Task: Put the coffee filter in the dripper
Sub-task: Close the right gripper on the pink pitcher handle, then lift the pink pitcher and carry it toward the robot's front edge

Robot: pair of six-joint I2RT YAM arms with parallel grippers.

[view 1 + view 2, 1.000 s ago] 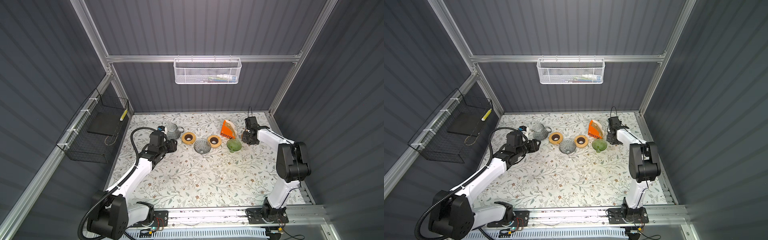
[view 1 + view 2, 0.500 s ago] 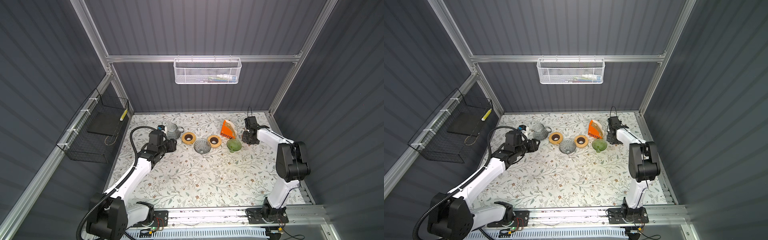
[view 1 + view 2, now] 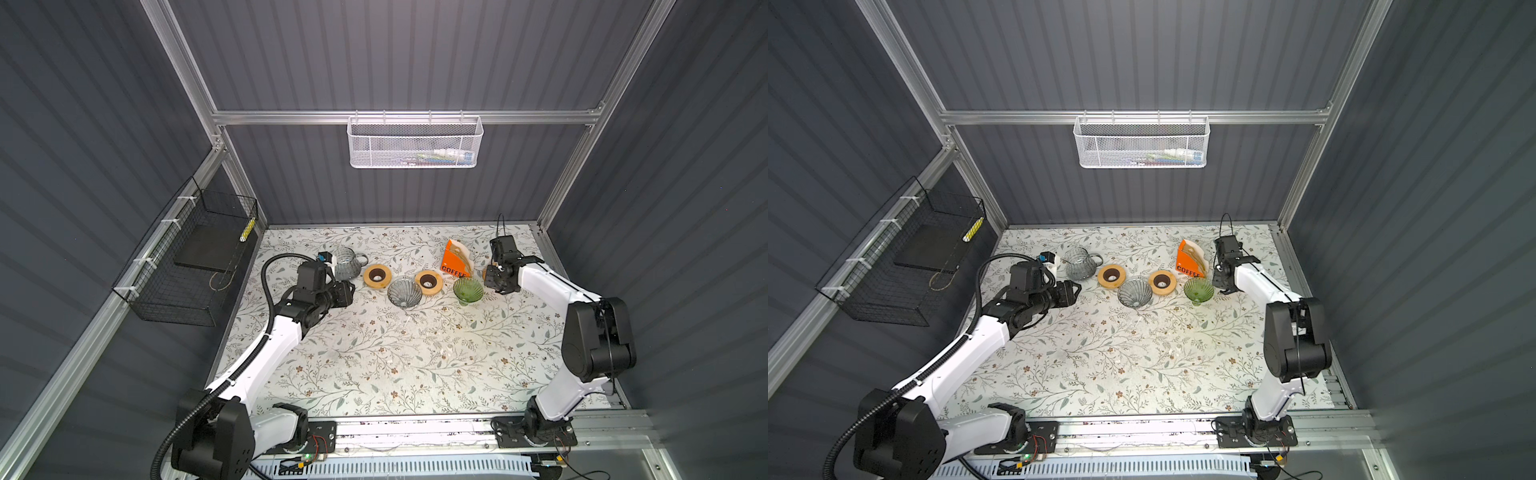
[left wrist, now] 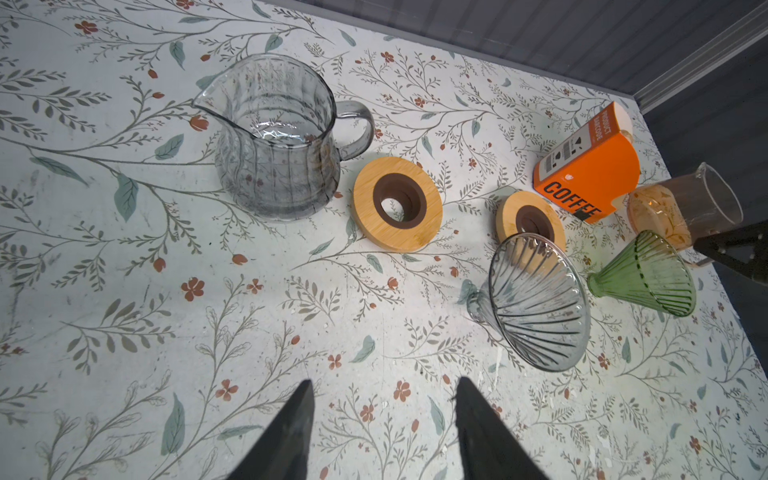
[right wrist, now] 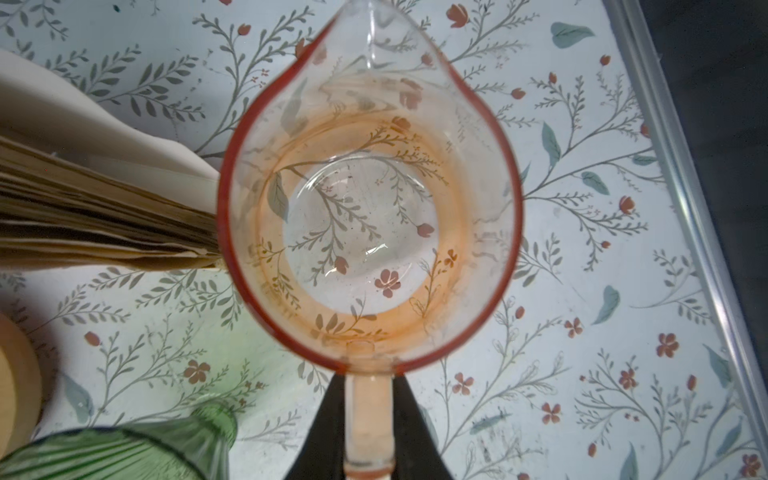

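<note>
Many filters (image 5: 104, 216) just beside carafe (image 5: 370, 199) in right gripper (image 5: 369, 386).

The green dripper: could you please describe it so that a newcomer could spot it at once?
Look along the row of items near the back of the floral table. Just in front of the orange coffee box sits the green dripper. It is the only green piece: the ribbed dripper beside it is grey glass.
</note>
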